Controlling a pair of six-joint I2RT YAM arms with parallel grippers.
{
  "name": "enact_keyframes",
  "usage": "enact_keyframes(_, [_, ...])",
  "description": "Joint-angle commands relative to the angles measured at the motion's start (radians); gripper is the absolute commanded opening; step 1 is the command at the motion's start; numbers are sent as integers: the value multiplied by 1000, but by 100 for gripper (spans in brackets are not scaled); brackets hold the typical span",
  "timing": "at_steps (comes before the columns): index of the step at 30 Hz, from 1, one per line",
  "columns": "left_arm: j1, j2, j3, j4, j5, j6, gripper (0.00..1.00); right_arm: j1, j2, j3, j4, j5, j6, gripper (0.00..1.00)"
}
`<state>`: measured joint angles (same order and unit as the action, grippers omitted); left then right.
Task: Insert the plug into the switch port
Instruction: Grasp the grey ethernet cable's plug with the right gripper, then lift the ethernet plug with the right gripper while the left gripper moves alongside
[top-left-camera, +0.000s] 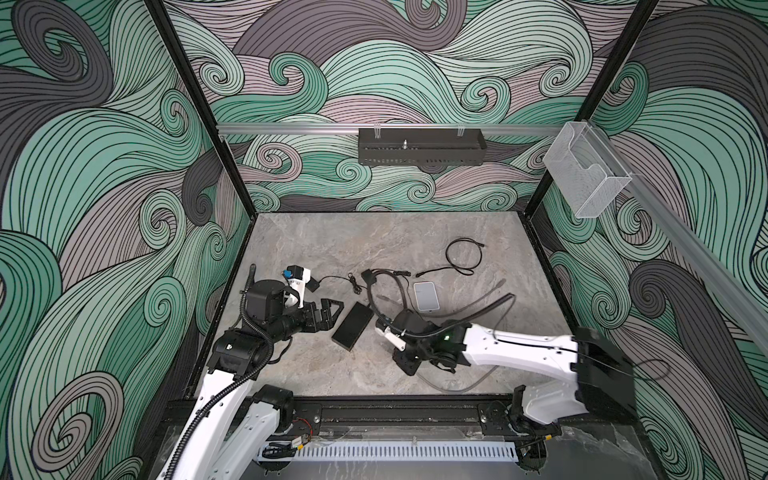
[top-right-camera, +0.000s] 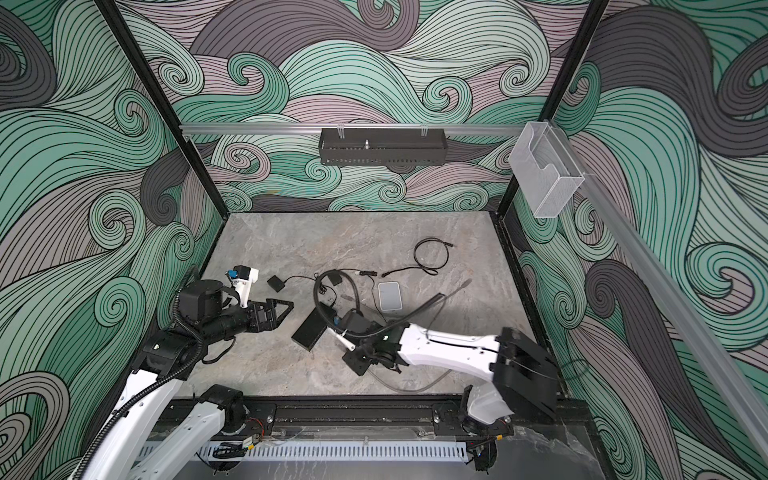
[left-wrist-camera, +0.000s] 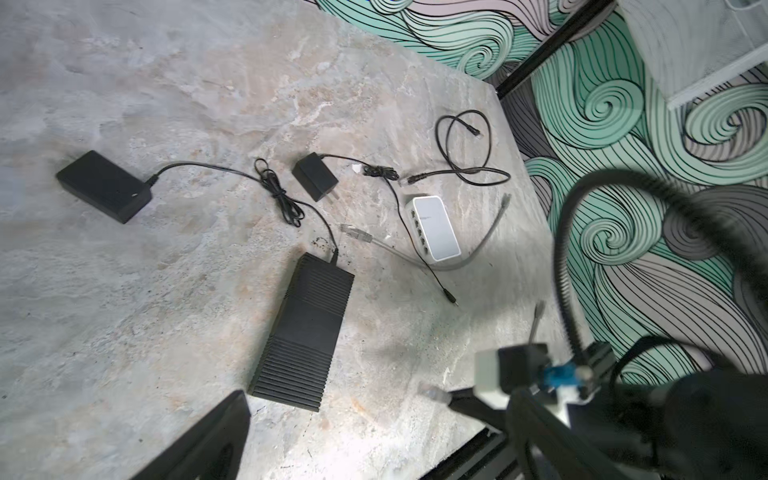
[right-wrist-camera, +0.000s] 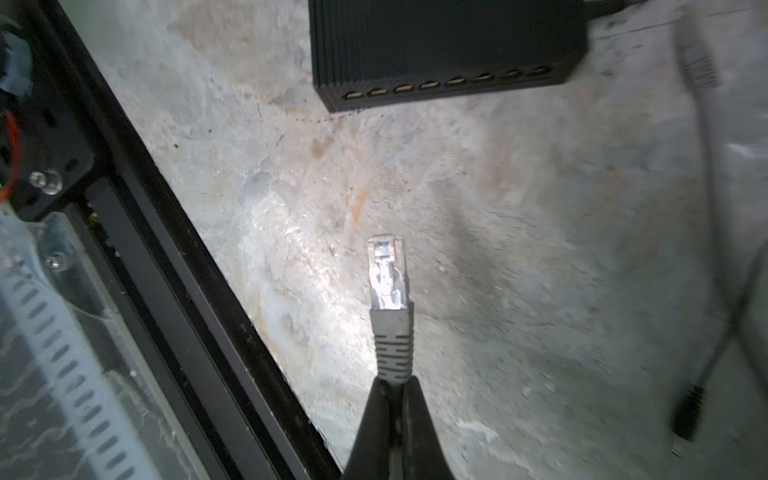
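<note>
Your left gripper is spread wide and holds nothing; one of its fingers shows at the edge of the left wrist view, over bare table. Beyond that gripper, toward the back wall, lies a small black power brick. Its thin lead runs to the black switch, which lies flat just past the left fingertips, near but not touching. The switch's row of ports faces your right gripper. That gripper is clenched on the grey boot of the plug, and the clear connector sticks straight out past the fingertips, clip toward the wrist camera. The plug tip points toward the port face but sits well short of it, with open table between, so it's not inserted. You can't tell from these views whether the plug is level with the ports. The grey cable trails behind the right gripper toward the near table edge. Beyond the right gripper, toward the back wall, a white switch lies flat on the table. A second grey patch cable curves round it with both ends loose. Near them sits a black wall adapter, and farthest out a looped black cable.
</note>
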<state>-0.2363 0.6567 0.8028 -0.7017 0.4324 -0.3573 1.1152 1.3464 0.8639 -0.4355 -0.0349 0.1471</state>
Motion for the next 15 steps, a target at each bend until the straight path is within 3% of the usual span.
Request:
enact_keyframes(1, [-17, -55, -10, 91, 163, 78, 99, -35, -205, -42, -76, -73, -83, 0])
enact_keyframes(8, [-169, -106, -127, 461, 409, 174, 88, -36, -567, -62, -200, -302, -159, 0])
enact_keyframes(15, [-397, -56, -54, 418, 513, 564, 85, -35, -650, 7, -341, -510, -179, 0])
